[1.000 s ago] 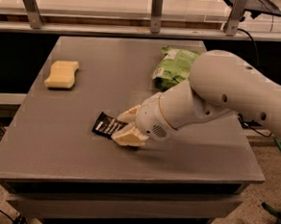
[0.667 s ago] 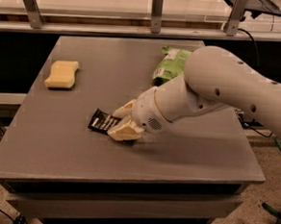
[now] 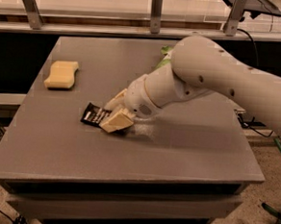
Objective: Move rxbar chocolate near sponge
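While the white arm (image 3: 215, 76) reaches in from the right and slopes down across the middle of the grey desk (image 3: 190, 156), its hand (image 3: 108, 115) sits low over the desk top, a little left of centre and slightly toward the near side. Two cream, blocky fingers (image 3: 119, 121) point left, one on the near side and one on the far side, drawn in close with the right end of the rxbar chocolate (image 3: 93, 114) pinched between them. That black wrapper with white lettering sticks out to the left of the hand, lying nearly flat and turned at a slight angle to the desk's edges. Whether it rests on the surface or is raised just off it cannot be told.

Well apart from the bar, toward the far left of the desk, lies the sponge (image 3: 62, 74), pale yellow with wavy sides, flat on the surface and close to the left edge. Bare desk separates the two.

Behind the arm, toward the far side near the middle, a small part of a green bag (image 3: 164, 56) shows, mostly hidden by the arm's white shell.
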Controlling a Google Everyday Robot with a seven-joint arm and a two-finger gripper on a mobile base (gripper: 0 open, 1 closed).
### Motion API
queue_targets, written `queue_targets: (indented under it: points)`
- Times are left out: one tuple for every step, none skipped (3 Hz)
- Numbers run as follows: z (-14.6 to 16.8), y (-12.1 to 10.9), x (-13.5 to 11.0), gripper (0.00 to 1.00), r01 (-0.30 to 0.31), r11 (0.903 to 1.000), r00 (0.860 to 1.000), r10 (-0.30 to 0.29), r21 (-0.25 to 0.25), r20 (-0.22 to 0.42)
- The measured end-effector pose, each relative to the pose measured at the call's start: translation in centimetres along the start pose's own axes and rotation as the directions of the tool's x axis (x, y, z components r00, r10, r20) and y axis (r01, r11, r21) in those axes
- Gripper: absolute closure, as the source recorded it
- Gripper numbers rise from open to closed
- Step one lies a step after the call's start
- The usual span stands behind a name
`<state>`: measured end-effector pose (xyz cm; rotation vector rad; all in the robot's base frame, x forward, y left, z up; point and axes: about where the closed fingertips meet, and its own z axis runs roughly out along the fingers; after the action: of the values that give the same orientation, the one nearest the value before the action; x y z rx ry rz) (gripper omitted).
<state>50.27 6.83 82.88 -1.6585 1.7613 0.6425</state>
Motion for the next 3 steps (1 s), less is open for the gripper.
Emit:
queue_targets:
  points:
    - [0.1,-0.2,-0.1,1.00,0.003,1.0000,1.000,-0.003,0.001,0.000]
    - [1.8,-4.1,-1.7,1.00,0.060,0.9969,0.998,-0.060,0.051,-0.002]
    - [1.8,-4.1,-1.7,1.00,0.060,0.9969,0.998,-0.060,0.051,-0.002]
